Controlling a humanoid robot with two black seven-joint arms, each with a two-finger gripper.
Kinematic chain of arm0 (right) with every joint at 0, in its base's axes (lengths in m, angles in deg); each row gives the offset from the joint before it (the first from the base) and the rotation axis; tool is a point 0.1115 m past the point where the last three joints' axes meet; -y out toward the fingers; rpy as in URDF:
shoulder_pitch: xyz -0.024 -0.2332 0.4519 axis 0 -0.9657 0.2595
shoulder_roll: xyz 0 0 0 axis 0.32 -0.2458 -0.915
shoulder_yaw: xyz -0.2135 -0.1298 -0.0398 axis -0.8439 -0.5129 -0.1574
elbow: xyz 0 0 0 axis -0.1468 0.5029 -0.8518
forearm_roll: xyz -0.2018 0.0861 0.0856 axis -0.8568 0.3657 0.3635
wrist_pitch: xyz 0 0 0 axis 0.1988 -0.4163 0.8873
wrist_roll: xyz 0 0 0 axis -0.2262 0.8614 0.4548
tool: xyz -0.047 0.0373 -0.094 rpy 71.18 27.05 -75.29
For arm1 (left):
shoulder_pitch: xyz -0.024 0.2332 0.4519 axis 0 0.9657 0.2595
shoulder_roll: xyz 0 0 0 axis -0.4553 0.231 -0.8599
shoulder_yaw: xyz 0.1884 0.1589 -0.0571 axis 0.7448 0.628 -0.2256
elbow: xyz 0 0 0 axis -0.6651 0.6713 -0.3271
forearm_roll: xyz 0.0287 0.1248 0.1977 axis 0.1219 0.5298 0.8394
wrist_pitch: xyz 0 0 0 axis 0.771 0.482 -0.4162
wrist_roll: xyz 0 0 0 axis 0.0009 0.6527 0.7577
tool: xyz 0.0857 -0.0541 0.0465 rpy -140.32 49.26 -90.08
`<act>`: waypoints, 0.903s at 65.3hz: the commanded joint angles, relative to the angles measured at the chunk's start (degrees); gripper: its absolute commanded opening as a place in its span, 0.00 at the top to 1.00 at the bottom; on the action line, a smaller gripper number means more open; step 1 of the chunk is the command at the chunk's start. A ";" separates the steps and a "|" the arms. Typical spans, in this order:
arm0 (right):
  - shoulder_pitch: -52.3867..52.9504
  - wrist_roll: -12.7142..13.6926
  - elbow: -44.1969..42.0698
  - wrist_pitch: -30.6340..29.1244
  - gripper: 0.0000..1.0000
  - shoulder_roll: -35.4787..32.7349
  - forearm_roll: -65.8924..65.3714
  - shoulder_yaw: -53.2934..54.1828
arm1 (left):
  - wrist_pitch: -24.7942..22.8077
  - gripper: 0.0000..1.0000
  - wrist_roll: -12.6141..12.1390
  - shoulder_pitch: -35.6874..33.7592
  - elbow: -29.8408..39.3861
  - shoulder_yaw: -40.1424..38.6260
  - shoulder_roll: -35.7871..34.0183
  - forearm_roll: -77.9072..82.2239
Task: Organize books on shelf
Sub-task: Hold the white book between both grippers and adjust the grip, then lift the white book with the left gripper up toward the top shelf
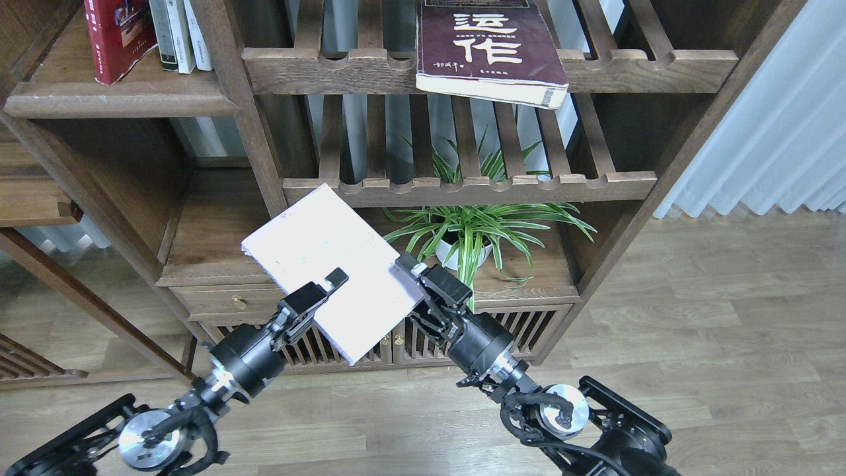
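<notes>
Head view, my two arms rising from the bottom edge. The maroon book (489,49) at top centre is cut off by the upper edge; its two large white characters show in full, and it lies flat on a slatted rack (489,69), one corner overhanging the notched rail. The red book (117,36) at upper left is likewise cropped at the top; it stands leaning on the solid dark-brown shelf (119,99), beside thin pale-spined books (178,33) whose titles I cannot read.

The pale book (334,268) sits at frame centre, held in the air in front of the bookcase. Its plain matt cover faces me, and its long axis runs from upper left to lower right, the far short edge pointing toward the upper left.

My left claw (327,284) shows one black finger lying over the cover; the other finger is hidden beneath, so it appears to be pinching the near edge. My right claw (413,271) meets the book's right-hand edge; I cannot tell its state.

A striped-leaf plant (472,228) in a white pot stands partly hidden behind the right arm.
</notes>
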 commanded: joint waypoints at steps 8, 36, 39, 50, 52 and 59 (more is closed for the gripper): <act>0.57 -0.15 -2.40 -0.02 0.14 -0.01 0.01 0.78 | 0.03 0.97 0.00 -0.32 4.28 -2.39 -8.30 6.64; 1.19 -1.47 -3.02 -0.02 0.12 -0.01 -0.35 5.18 | 0.03 0.99 -6.50 -1.11 5.25 -9.25 -14.28 12.01; 1.27 -1.47 -2.93 -0.02 0.12 -0.01 -0.35 5.09 | 0.03 0.99 -9.31 -1.37 5.25 -11.00 -14.28 11.92; 1.71 -1.47 -2.93 -0.02 0.13 -0.01 -1.05 4.56 | 0.03 1.00 -13.89 -2.87 5.25 -16.10 -13.58 11.83; 1.71 -1.47 -2.93 -0.02 0.13 -0.01 -1.31 4.56 | 0.03 1.00 -13.89 -3.22 5.25 -16.63 -13.58 11.83; 1.80 -1.47 -2.93 -0.02 0.13 -0.01 -1.66 4.30 | 0.03 1.00 -13.89 -4.45 5.25 -19.53 -13.58 11.74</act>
